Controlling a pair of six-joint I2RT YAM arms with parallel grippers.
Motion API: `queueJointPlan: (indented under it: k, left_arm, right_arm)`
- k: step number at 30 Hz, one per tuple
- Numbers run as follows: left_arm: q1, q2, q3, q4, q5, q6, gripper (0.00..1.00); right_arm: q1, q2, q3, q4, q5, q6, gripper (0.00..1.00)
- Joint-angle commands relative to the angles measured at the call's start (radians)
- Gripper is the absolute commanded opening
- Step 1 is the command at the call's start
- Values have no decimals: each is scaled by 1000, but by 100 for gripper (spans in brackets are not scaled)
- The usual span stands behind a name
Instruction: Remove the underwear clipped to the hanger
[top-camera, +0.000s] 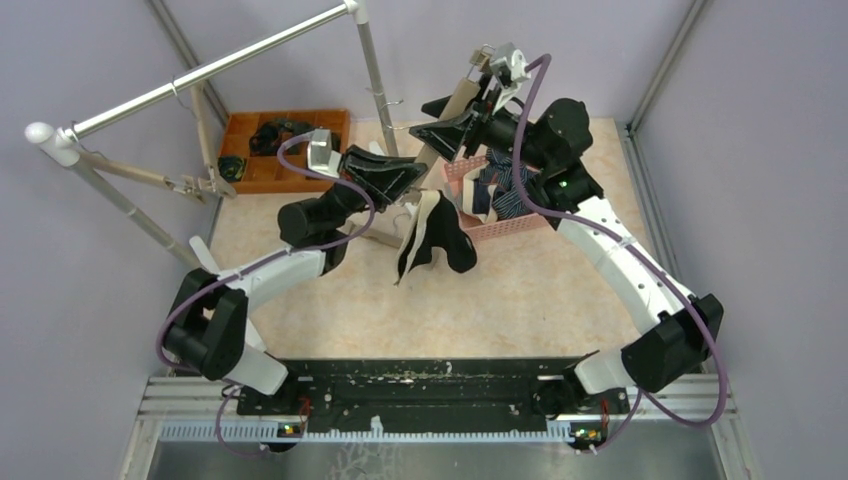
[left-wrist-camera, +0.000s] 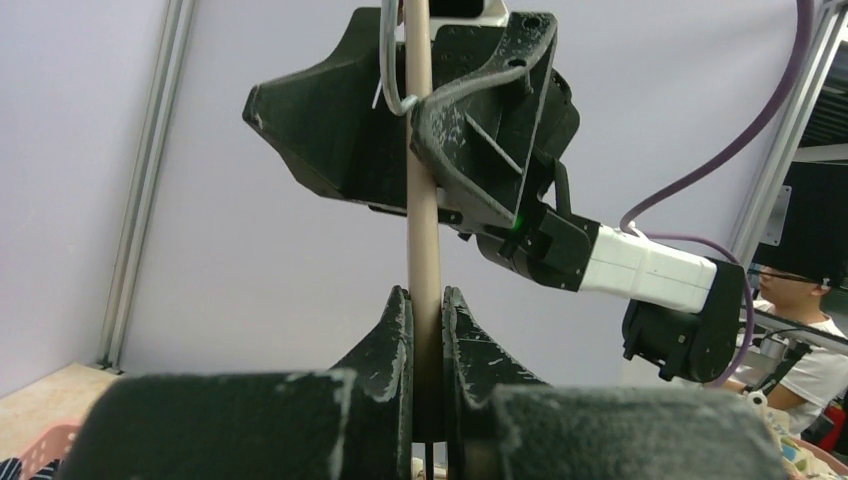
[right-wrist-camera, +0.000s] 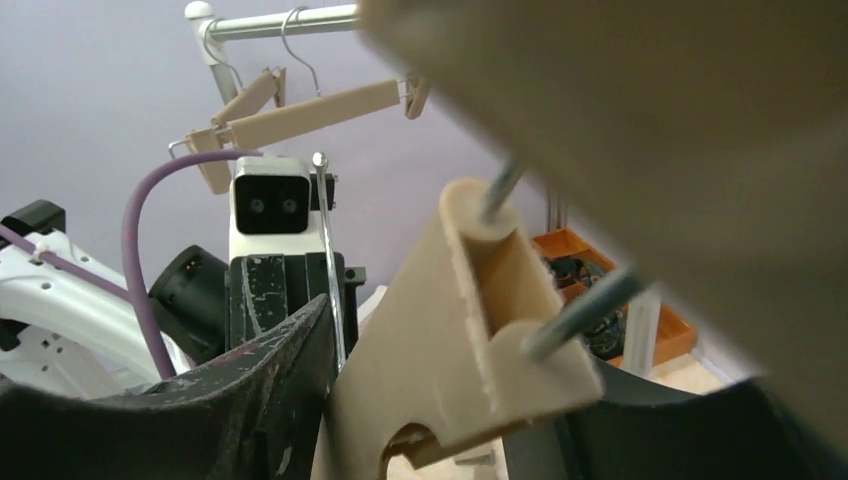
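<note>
My left tool (left-wrist-camera: 427, 300) is clamped shut on the pale wooden hanger bar (left-wrist-camera: 420, 160), holding it up between the two arms. My right tool (right-wrist-camera: 450, 390) straddles the hanger's beige wooden bar (right-wrist-camera: 470, 290). The bar sits between the fingers, but I cannot tell whether they are pressing it yet. Below the bar droops the black brief with a wide beige waistband (top-camera: 440, 240), hanging over the speckled desk (top-camera: 560, 290) just beside the pink plastic basket (top-camera: 505, 228). Exactly where the brief is pinned is hidden from above. The step in hand, as I judge it, is gripping that bar with the right tool to take it over from the left. It is done well if I squeeze squarely on the bar, hold the bar firm with the left tool so it cannot twist, and let the cloth hang free rather than tug it. By count: one hanger in hand, one brief showing on it, and one basket with navy-striped cloth (top-camera: 512, 188) heaped inside, too tangled to number. Beyond, there is one orange tray (top-camera: 262, 178) of small dark bundles at the far left, and one metal rail (top-camera: 230, 62) carrying what look like two spare wooden hangers (right-wrist-camera: 310, 110).
</note>
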Motion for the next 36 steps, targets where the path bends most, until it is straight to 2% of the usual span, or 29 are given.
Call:
queueJointPlan:
  k: [1, 5, 7, 12, 16, 20, 23, 24, 26, 31, 33, 36]
  left_arm:
    - [-8, -70, -24, 194, 29, 47, 0]
    - [-6, -130, -81, 137, -17, 134, 0]
    - [-6, -156, -93, 105, -32, 176, 0]
    - [-2, -166, -117, 108, -98, 205, 0]
    - [6, -152, -121, 131, -147, 196, 0]
    - [7, -123, -102, 149, -143, 166, 0]
    - [8, -100, -89, 161, -137, 139, 0]
    - [8, -93, -90, 167, -140, 132, 0]
    - [7, -84, -89, 170, -147, 121, 0]
    - [15, -52, -65, 182, -141, 79, 0]
    - [22, -30, -59, 213, -145, 38, 3]
    - [39, 4, -54, 268, -152, -34, 22]
  right_arm:
    - [4, 27, 69, 42, 10, -1, 58]
    - [4, 32, 76, 36, 0, -8, 76]
    - [4, 32, 76, 31, -1, -10, 80]
    - [4, 34, 79, 24, -14, -10, 81]
    - [4, 30, 80, 28, -33, 4, 76]
    - [4, 33, 79, 37, -46, 14, 65]
    - [4, 48, 88, 58, -75, 41, 52]
    - [4, 55, 93, 65, -88, 52, 42]
    - [4, 68, 102, 84, -102, 83, 0]
    - [12, 73, 101, 104, -106, 97, 0]
    - [13, 53, 87, 96, -73, 72, 0]
    - [13, 33, 93, 59, -30, 26, 0]
